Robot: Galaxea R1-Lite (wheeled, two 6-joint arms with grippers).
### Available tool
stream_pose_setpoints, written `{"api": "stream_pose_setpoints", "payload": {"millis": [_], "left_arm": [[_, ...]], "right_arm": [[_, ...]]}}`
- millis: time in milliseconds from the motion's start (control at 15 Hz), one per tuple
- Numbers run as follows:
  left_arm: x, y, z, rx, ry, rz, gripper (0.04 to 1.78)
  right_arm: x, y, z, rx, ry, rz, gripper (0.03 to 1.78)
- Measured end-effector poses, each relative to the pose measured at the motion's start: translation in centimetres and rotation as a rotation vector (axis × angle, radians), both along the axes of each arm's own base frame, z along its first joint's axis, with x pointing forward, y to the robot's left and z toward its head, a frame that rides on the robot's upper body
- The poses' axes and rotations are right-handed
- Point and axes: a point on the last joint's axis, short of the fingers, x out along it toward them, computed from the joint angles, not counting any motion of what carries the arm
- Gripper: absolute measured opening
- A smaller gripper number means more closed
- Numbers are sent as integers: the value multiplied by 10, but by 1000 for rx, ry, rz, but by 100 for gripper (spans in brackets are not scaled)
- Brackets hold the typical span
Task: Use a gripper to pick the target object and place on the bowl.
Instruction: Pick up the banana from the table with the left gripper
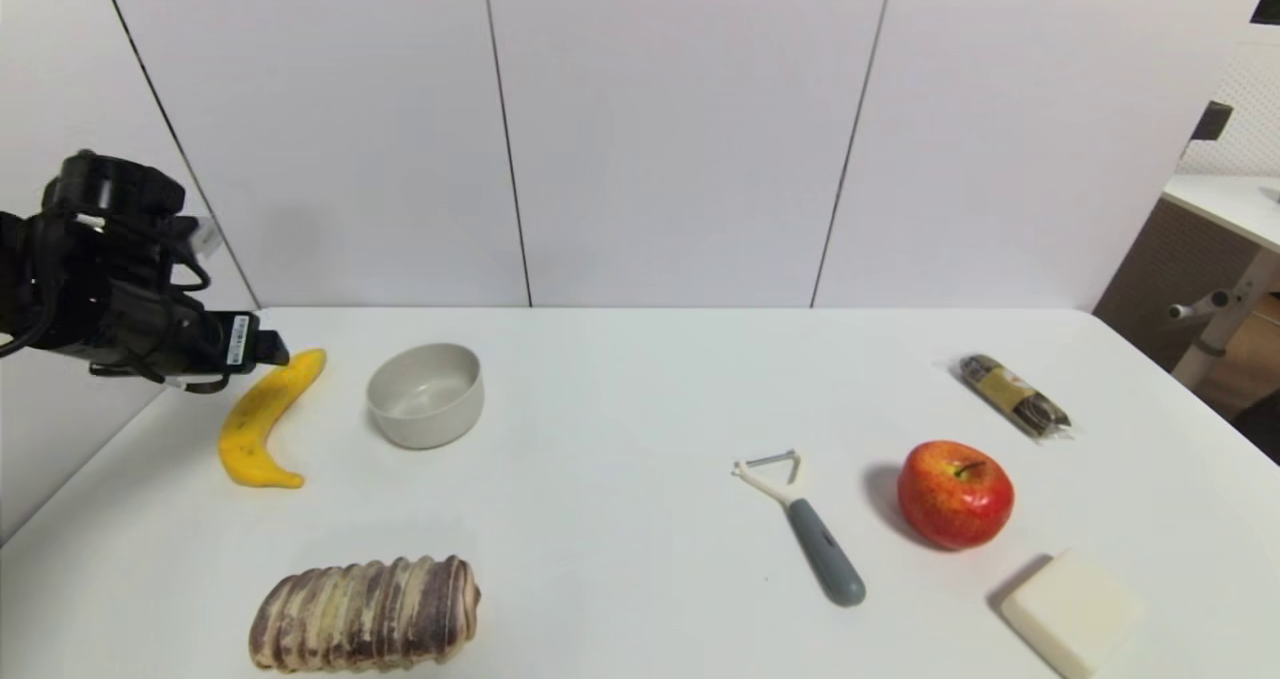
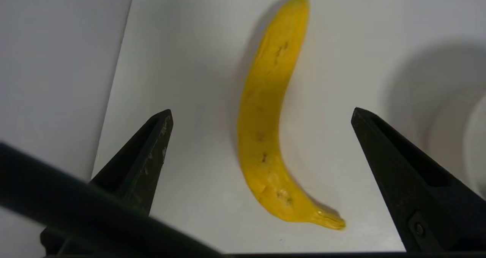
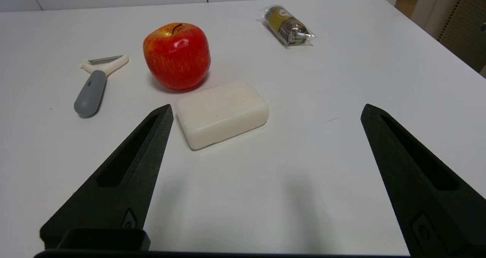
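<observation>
Left end effector (image 2: 262, 113) hangs above the far left corner of the worktop (image 1: 640, 389), its two black wedge-shaped fingers (image 2: 152, 144) spread wide with nothing between them but air. In the left wrist view the banana (image 2: 269, 117) lies directly under that gap, untouched.

That banana (image 1: 265, 419) is a smooth, matte yellow crescent with a few small brown specks. It rests flat on the worktop near the left edge, one tip pointing toward the far edge and the other toward the front.

Just beside it, toward the middle of the worktop, stands the bowl (image 1: 426, 395): round, straight-walled, light grey with a dull finish. Its inside is bare.

Near the front left corner lies a ridged bread loaf (image 1: 365, 614), streaked brown and cream.

On the right half of the worktop are a peeler (image 1: 805, 524) with a grey handle and a pale head, a glossy red apple (image 1: 955, 492), a pale rounded bar of soap (image 1: 1072, 614) near the front right corner, and a dark snack in clear wrapping (image 1: 1015, 396) toward the far right corner.

The right end effector (image 3: 265, 113) sits over the front right part of the worktop, fingers also set wide, holding nothing, with the soap (image 3: 222, 113) just ahead of it.
</observation>
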Motion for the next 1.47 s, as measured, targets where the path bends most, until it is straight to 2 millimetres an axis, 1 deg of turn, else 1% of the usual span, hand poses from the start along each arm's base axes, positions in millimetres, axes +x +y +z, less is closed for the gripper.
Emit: {"api": "stream_pose_setpoints", "payload": {"millis": [267, 467, 733, 1067, 1133, 1267, 1333, 1467], "left_arm": [[22, 19, -33, -23, 111, 46, 169], [35, 23, -49, -71, 137, 55, 169], [43, 24, -62, -115, 161, 33, 169], [48, 25, -65, -115, 165, 34, 169], [49, 25, -65, -116, 163, 34, 157], [50, 25, -66, -117, 165, 33, 124], [50, 25, -66, -119, 166, 34, 110], [50, 25, -66, -135, 161, 52, 88]], "right_arm": [[0, 0, 0, 1, 0, 0, 171], [0, 0, 0, 0, 0, 0, 171], [0, 0, 0, 0, 0, 0, 171], [0, 0, 0, 0, 0, 0, 171], [0, 0, 0, 0, 0, 0, 171], [0, 0, 0, 0, 0, 0, 171], [0, 0, 0, 0, 0, 0, 171], [0, 0, 0, 0, 0, 0, 171]]}}
